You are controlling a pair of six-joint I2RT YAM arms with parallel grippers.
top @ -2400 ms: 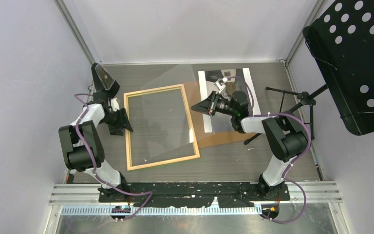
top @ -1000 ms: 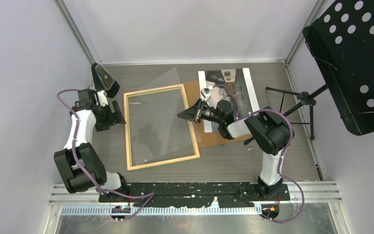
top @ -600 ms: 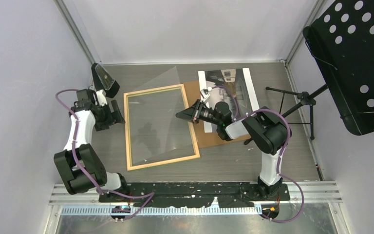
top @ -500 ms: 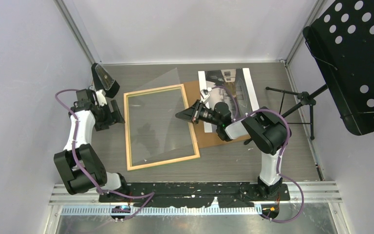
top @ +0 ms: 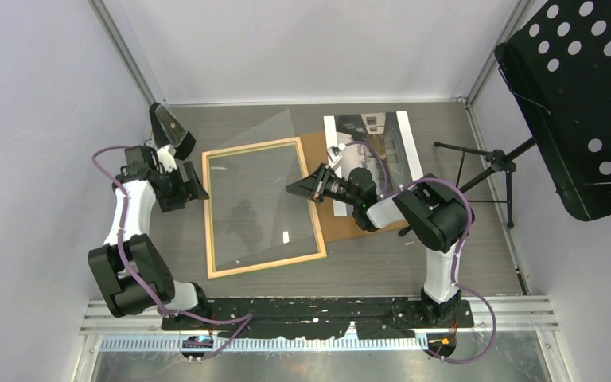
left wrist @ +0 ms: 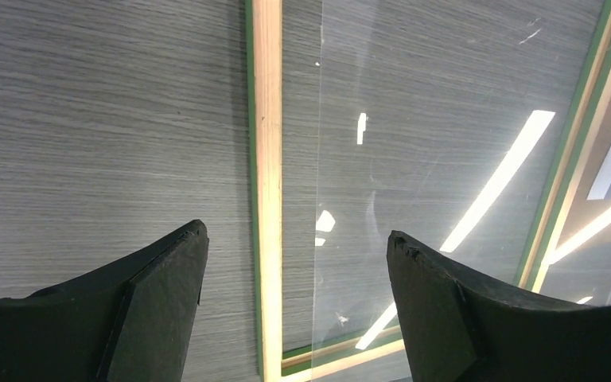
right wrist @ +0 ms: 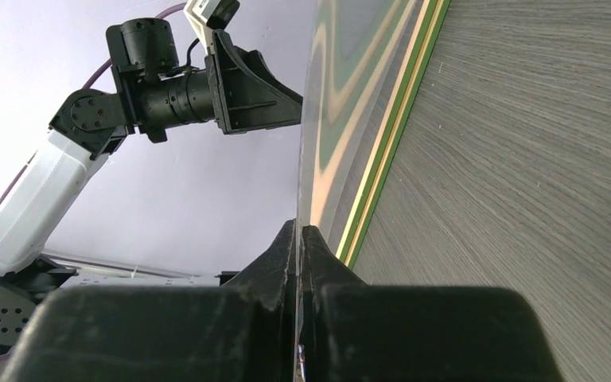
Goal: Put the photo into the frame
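- Wooden frame (top: 266, 264) flat, back up.
- Right gripper (right wrist: 298, 239) clamped on clear sheet (top: 258, 183) over it.
- Left gripper (left wrist: 296, 236) spread wide above left rail, empty.
- Photo (top: 363, 125) right of frame, on brown board (top: 362, 225).

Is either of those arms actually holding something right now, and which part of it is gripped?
The right gripper pinches the clear sheet by its thin right-hand edge. The left gripper is open and holds nothing.

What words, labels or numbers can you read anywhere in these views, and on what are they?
None can be read. The frame, the photo and the clear sheet carry no lettering; the small lit boards by the arm bases are too small to tell.
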